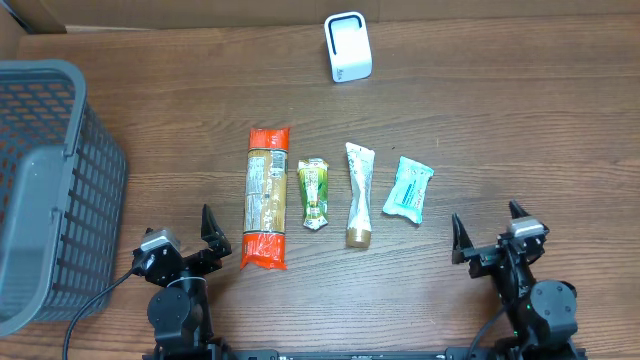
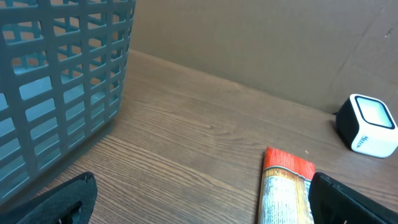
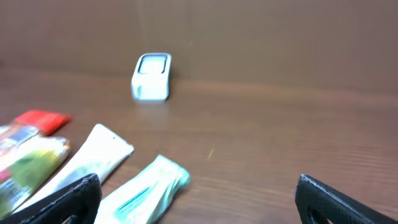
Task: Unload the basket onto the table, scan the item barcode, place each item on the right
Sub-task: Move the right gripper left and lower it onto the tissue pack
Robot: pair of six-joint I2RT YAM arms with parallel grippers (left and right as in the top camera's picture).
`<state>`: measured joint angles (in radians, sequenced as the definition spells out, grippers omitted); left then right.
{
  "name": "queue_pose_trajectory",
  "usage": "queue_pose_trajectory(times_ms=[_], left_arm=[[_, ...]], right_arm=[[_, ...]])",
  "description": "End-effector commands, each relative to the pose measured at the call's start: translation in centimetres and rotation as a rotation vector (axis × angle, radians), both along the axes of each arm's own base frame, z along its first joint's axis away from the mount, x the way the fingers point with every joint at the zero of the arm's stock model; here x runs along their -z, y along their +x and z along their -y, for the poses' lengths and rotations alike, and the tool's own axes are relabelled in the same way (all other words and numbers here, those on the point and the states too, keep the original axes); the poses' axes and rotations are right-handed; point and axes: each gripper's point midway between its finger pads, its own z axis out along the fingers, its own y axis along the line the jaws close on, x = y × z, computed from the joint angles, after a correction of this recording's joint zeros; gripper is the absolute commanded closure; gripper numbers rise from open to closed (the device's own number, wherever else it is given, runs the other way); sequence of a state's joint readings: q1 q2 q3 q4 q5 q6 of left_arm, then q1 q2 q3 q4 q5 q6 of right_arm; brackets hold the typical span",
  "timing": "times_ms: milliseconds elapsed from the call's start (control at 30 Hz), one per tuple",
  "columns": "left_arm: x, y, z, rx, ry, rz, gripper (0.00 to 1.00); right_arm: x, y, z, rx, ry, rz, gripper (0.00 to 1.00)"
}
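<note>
Four items lie in a row mid-table: a long red-ended packet, a green sachet, a white tube and a teal packet. A white scanner box stands at the far edge. My left gripper is open near the front edge, just left of the long packet, holding nothing. My right gripper is open at the front right, a short way from the teal packet, also holding nothing. No barcode is legible in any view.
A grey plastic basket fills the left side of the table, close to my left arm. A brown cardboard wall runs along the back behind the scanner box.
</note>
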<state>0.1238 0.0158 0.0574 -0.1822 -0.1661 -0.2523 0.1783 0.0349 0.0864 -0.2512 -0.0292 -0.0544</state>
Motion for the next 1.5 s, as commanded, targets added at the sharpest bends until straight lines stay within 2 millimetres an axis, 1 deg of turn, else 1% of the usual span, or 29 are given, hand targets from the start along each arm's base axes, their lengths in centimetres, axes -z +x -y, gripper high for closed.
queue_pose_trajectory(times_ms=[0, 133, 267, 400, 567, 667, 800, 900, 967, 1000, 1100, 1233, 1300, 1367, 1467], left_arm=[[-0.2, -0.1, -0.1, -0.009, 0.019, 0.005, 0.00], [-0.2, -0.1, -0.1, -0.009, 0.019, 0.005, 0.00], [-0.2, -0.1, -0.1, -0.009, 0.019, 0.005, 0.00], [-0.2, -0.1, -0.1, -0.009, 0.019, 0.005, 0.00], [-0.2, -0.1, -0.1, -0.009, 0.019, 0.005, 0.00], [-0.2, -0.1, -0.1, -0.009, 0.019, 0.005, 0.00], [-0.2, -0.1, -0.1, -0.009, 0.019, 0.005, 0.00], [-0.2, -0.1, -0.1, -0.009, 0.019, 0.005, 0.00], [-0.2, -0.1, -0.1, -0.009, 0.019, 0.005, 0.00], [-0.2, -0.1, -0.1, -0.009, 0.019, 0.005, 0.01], [-0.2, -0.1, -0.1, -0.009, 0.019, 0.005, 0.00], [-0.2, -0.1, -0.1, -0.009, 0.019, 0.005, 0.00], [-0.2, -0.1, -0.1, -0.009, 0.019, 0.005, 0.01], [-0.2, -0.1, -0.1, -0.009, 0.019, 0.005, 0.00], [-0.2, -0.1, -0.1, -0.009, 0.019, 0.005, 0.00]], right_arm=[[-6.1, -1.4, -1.7, -0.112, 0.027, 0.049, 0.00], [-9.1, -2.3, -3.5, -0.221, 0.037, -0.013, 0.00], [-11.2, -2.2, -4.8, -0.279, 0.145, -0.135, 0.00], [-12.5, -2.1, -6.9, -0.391, 0.188, -0.254, 0.00], [-12.7, -1.6, -9.2, -0.515, 0.229, -0.401, 0.00], [-11.7, -1.0, -10.1, -0.565, 0.253, -0.471, 0.00], [-10.1, -0.1, -10.4, -0.563, 0.265, -0.544, 0.00], [-8.2, 1.1, -10.4, -0.533, 0.289, -0.628, 0.00], [-6.5, 2.4, -10.2, -0.475, 0.325, -0.716, 0.00], [-6.0, 2.8, -10.2, -0.460, 0.332, -0.745, 0.00], [-4.0, 4.6, -9.3, -0.347, 0.325, -0.867, 0.00], [-1.6, 6.9, -6.4, -0.107, 0.233, -1.008, 0.00], [-1.2, 7.7, -6.1, -0.079, 0.219, -1.024, 0.00], [-0.6, 8.5, -6.2, -0.081, 0.220, -1.023, 0.00], [0.4, 9.3, -7.1, -0.115, 0.240, -1.042, 0.00]])
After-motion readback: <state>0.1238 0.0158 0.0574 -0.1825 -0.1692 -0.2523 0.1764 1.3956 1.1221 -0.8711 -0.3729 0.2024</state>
